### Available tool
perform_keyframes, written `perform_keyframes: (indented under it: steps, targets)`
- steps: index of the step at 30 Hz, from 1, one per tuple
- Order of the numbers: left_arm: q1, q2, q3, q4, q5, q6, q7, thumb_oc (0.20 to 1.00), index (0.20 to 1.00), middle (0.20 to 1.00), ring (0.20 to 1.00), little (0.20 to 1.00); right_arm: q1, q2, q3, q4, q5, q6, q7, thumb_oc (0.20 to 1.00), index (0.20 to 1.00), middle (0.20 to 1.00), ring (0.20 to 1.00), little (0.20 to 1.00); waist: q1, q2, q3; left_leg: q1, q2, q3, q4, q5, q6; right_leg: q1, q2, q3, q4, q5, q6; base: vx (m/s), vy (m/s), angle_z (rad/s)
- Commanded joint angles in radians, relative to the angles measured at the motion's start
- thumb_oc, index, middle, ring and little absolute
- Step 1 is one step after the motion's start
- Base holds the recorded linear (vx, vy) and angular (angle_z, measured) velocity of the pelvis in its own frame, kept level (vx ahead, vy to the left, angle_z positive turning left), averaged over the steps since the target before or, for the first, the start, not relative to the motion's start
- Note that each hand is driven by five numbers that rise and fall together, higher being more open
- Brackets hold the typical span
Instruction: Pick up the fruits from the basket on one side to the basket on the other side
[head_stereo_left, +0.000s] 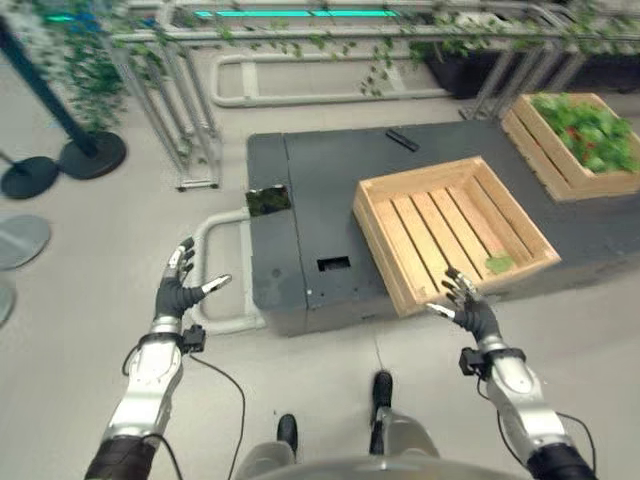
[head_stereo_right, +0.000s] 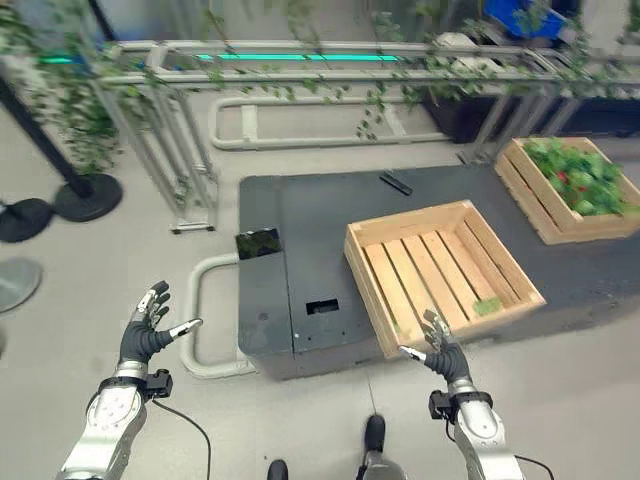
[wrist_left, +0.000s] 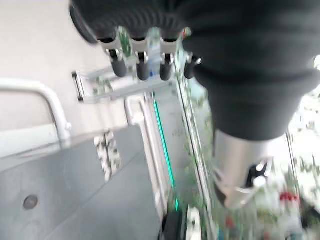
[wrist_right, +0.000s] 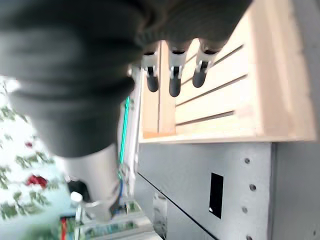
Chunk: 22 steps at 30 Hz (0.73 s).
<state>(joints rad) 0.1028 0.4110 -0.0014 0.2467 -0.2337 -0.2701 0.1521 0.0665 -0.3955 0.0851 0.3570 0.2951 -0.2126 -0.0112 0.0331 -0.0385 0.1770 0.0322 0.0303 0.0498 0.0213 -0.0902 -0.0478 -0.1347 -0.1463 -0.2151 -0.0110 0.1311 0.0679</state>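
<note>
Two open robot hands (head_stereo_left: 178, 292) (head_stereo_left: 468, 308), the right one at unlabelled crate (head_stereo_left: 455, 232).

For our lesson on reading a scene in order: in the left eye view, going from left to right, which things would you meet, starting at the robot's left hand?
Left hand → small dark square panel on the grey platform's corner → nearly empty wooden crate → wooden crate of green leaves.

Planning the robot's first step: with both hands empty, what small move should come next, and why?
Probably step right toward the far wooden crate of leaves and red fruit: both the left hand and right hand are open, and the near slatted wooden crate holds just a leaf.
</note>
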Motion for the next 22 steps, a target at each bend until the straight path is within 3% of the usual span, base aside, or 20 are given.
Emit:
perform_keyframes:
  steps: [1, 8, 22]
  targets:
    - [-0.067, 0.028, -0.026, -0.021, -0.074, -0.043, -0.033, 1.0, 1.0, 1.0, 1.0, 1.0, -0.045, -0.024, -0.056, -0.05, 0.007, -0.052, -0.025, 1.0, 1.0, 1.0, 1.0, 1.0, -0.003, -0.021, 0.003, -0.071, 0.042, -0.052, 0.029, 0.038, -0.035, 0.079, -0.02, -0.06, 0.068, -0.144, 0.086, 0.1, -0.191, 0.2]
    - [-0.063, 0.014, -0.042, -0.021, -0.11, -0.045, -0.054, 1.0, 1.0, 1.0, 1.0, 1.0, -0.031, -0.026, -0.08, -0.034, 0.015, -0.061, -0.038, 1.0, 1.0, 1.0, 1.0, 1.0, -0.012, -0.005, -0.022, -0.053, 0.065, -0.066, 0.012, 0.052, -0.052, 0.13, 0.001, -0.09, 0.05, -0.173, 0.069, 0.06, -0.063, 0.28]
    - [-0.048, 0.011, -0.027, -0.038, -0.1, -0.042, -0.045, 1.0, 1.0, 1.0, 1.0, 1.0, -0.016, -0.02, -0.084, -0.029, 0.003, -0.061, -0.038, 1.0, 1.0, 1.0, 1.0, 1.0, -0.02, -0.01, -0.041, -0.013, 0.061, -0.045, -0.003, 0.039, -0.046, 0.178, -0.002, -0.079, 0.031, -0.181, 0.065, 0.02, 0.004, 0.01]
